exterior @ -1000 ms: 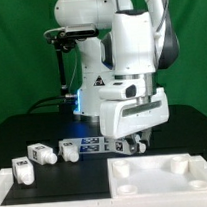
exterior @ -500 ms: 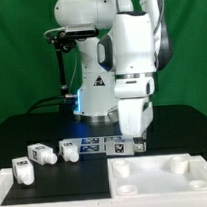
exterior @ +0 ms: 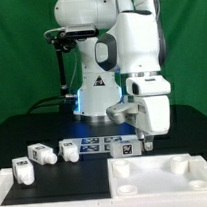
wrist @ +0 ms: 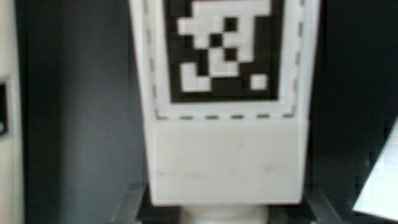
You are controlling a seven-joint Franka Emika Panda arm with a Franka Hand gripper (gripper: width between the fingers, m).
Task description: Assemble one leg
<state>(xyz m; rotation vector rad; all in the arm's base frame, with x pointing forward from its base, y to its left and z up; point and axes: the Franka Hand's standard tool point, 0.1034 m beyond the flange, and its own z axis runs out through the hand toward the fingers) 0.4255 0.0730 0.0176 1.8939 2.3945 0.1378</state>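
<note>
A white leg (exterior: 124, 147) with a black-and-white tag lies on the black table just behind the large white panel (exterior: 167, 173). My gripper (exterior: 144, 142) is down at table level at this leg's end, on the exterior view's right. In the wrist view the leg (wrist: 217, 120) fills the picture, tag facing the camera. Its round peg sits between my dark fingers (wrist: 157, 200), which press on both its sides. Three more legs (exterior: 68, 149), (exterior: 38, 154), (exterior: 18, 170) lie at the exterior view's left.
The marker board (exterior: 94, 143) lies flat between the left legs and the gripped leg. The white panel with round sockets fills the front right. A white ledge (exterior: 48, 192) runs along the front left. The robot base stands behind.
My wrist has turned and the hand has swung toward the exterior view's right, staying low at the leg by the panel. The other legs have not moved.
</note>
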